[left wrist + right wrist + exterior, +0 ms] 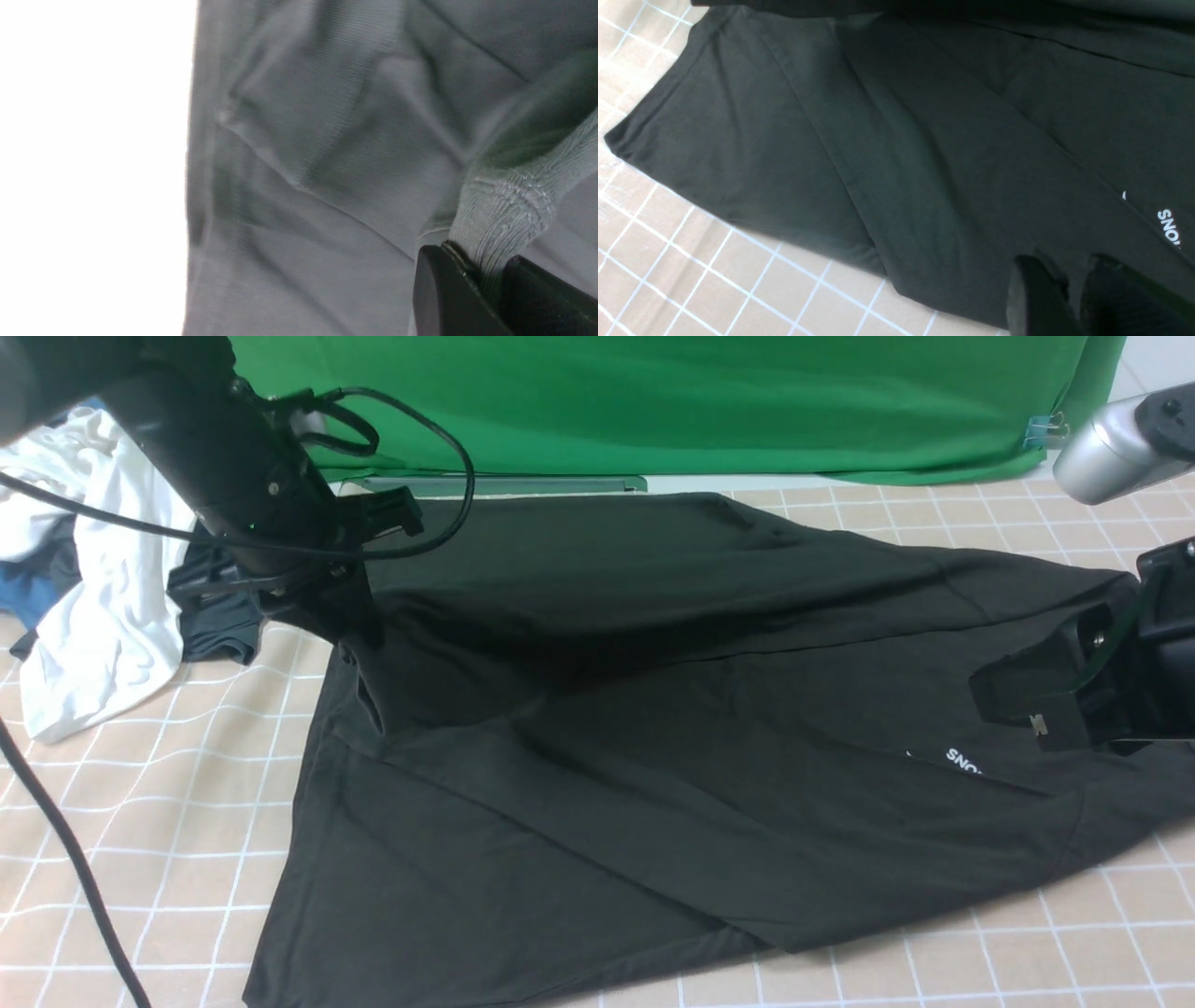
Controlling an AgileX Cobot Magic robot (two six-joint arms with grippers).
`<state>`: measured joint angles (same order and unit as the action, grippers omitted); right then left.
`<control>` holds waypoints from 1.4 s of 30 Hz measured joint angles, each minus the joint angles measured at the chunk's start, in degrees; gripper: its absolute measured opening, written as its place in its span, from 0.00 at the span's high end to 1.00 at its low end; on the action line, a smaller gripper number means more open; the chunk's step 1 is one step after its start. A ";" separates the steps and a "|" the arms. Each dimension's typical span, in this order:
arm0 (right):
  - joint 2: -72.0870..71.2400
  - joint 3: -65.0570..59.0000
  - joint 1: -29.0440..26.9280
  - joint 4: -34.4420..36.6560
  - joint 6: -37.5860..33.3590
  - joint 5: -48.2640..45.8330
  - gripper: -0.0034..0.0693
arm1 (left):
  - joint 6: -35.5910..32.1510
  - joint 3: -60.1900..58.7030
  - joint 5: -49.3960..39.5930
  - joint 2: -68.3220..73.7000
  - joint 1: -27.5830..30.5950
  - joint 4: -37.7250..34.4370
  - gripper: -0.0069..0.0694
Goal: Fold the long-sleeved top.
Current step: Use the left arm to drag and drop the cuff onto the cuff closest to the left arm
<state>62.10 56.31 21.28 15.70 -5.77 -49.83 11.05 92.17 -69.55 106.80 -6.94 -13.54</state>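
Observation:
The long-sleeved top is black and spreads across the checked table, its white "IONS" print near the right. My left gripper is shut on a bunched ribbed edge of the top at the far left and holds it lifted. My right gripper is at the right, part open above the top close to the print. The cloth stretches in a raised ridge from my left gripper. The neck label is hidden.
A white shirt and a smaller dark garment lie heaped at the far left. A green backdrop hangs behind the table. A black cable runs across the near left of the checked tablecloth.

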 joint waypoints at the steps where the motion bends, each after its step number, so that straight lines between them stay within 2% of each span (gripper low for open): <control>1: 0.00 0.00 0.00 0.00 0.00 0.00 0.71 | 0.36 -0.07 0.00 0.08 0.00 -0.36 0.86; 7: 0.00 0.00 0.00 0.00 -0.04 0.05 0.70 | 0.51 -0.32 0.00 -3.51 0.05 -12.95 0.86; 13: 0.00 0.00 0.00 0.00 -0.02 0.89 0.69 | 4.19 -0.32 -0.05 -9.25 0.05 -20.53 0.86; 18: 0.00 0.00 0.00 -0.47 -0.02 1.91 0.68 | 5.56 -0.32 -0.08 -12.15 0.05 -32.15 0.86; 22: 0.00 0.00 0.00 -0.69 -0.02 2.45 0.68 | 6.59 -0.32 -0.12 -12.74 0.37 -35.04 0.86; 25: 0.00 0.00 0.00 -0.69 -0.02 2.71 0.68 | 7.49 -0.32 -0.12 -12.86 0.69 -31.24 0.86; 29: 0.00 0.00 0.00 -0.75 0.03 2.87 0.67 | 12.30 -3.37 0.12 -12.81 0.79 -12.52 0.86; 32: 0.04 0.00 0.00 -0.75 0.16 2.87 0.67 | 13.01 -6.50 0.06 -11.55 1.06 -6.35 0.86; 36: 0.04 0.00 0.00 -0.75 0.21 3.24 0.67 | 13.06 -9.88 -0.27 -6.47 1.24 -1.69 0.86; 42: 0.06 0.00 0.00 -0.75 0.21 3.29 0.66 | 11.27 -10.52 2.07 -0.74 1.24 0.48 0.86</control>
<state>62.17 56.31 21.28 14.95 -5.55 -46.54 22.32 81.65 -67.48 106.06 -5.70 -13.06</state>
